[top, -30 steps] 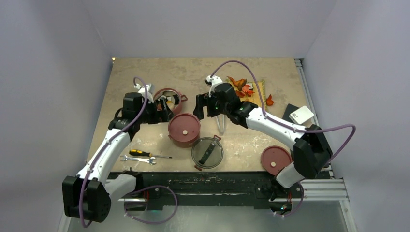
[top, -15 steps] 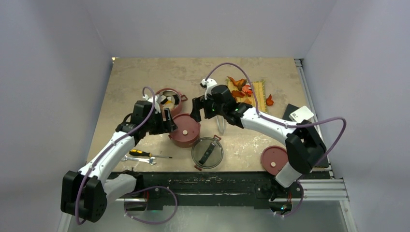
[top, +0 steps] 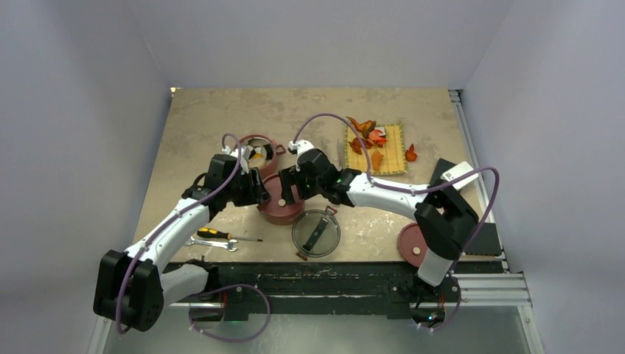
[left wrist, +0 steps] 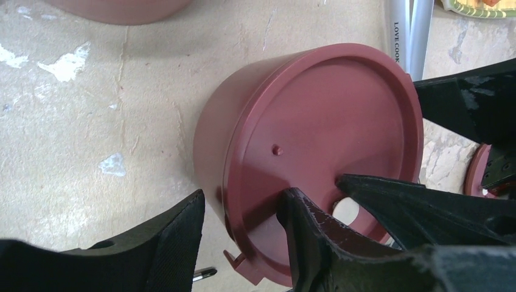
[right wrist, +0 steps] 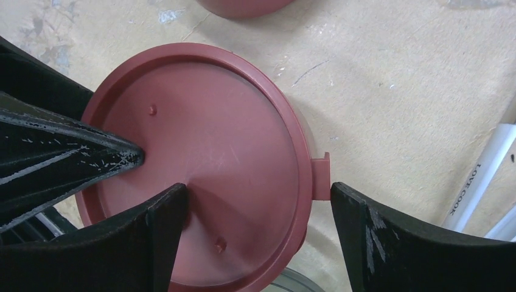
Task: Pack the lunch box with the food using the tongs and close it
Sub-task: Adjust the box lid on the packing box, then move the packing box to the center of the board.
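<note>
**Left pincer** (left wrist: 243, 201) is straddling one side of the lidded bowl (left wrist: 316, 121). One finger is sitting outside the wall and one on the lid, with the jaws partly apart. Whether they are already pinching is unclear from this angle.

**Right pincer** (right wrist: 255, 191) is standing wide apart over the opposite rim, one finger on the lid and one beyond the side tab.

**Surroundings.** The tongs (left wrist: 395, 36) are lying ungripped on the desk (top: 206, 118) just beyond this bowl. The open bowl (top: 256, 151) is holding a few pieces, and more food (top: 372, 140) is waiting on the mat (top: 394, 151).

**Step in hand**, probably: securing the lidded bowl for opening or moving. The next move is calling for both grips closing evenly on the rim without tipping it.

**Change from a second ago.** Both arms are now converging here, the left from the open bowl and the right from above the tongs.
</note>
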Available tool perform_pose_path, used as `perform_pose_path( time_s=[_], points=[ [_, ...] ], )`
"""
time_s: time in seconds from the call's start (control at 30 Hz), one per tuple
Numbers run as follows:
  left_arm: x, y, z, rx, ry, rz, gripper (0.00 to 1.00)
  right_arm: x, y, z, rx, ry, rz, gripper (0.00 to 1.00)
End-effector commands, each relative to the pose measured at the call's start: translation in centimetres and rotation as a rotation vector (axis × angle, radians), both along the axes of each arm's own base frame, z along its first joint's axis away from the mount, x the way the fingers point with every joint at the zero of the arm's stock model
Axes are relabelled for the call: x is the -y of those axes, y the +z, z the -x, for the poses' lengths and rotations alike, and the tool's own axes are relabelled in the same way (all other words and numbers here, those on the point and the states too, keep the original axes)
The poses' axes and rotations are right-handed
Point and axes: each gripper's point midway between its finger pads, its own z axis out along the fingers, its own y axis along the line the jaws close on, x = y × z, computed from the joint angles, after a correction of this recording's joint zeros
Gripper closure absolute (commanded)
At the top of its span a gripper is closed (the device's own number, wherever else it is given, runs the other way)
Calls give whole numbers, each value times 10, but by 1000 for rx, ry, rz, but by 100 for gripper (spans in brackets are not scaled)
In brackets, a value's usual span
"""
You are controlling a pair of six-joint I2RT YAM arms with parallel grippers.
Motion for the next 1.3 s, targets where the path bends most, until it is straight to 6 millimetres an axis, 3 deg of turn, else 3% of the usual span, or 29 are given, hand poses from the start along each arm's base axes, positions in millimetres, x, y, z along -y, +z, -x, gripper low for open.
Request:
perform_pose_path(
  time_s=[0.0, 0.2, 0.53, 0.7, 0.87, 1.1, 1.27],
  points=[
    [-6, -29, 8, -68, 14, -71, 52, 35, -43, 20, -113, -77, 130, 12],
    [6, -38, 2, -54, 0, -61, 55, 51, -55, 44, -205, -114, 119, 13],
    [35, -16, -45, 76, -6, 2, 59, 43, 2, 36, -136, -154, -19, 14],
    [47, -4, -64, 122, -18, 19, 59, 45, 9, 38, -145, -179, -47, 14],
    [29, 17, -76, 160, 5, -107, 52, 65, 25, 31, -91, -270, -30, 12],
    [-10, 66, -90, 238, 61, -244, 31, 71, 109, 18, 66, -325, -199, 12],
    [-71, 68, -112, 218, 234, -225, 29, 69, 154, 15, 143, -321, -341, 12]
  ],
)
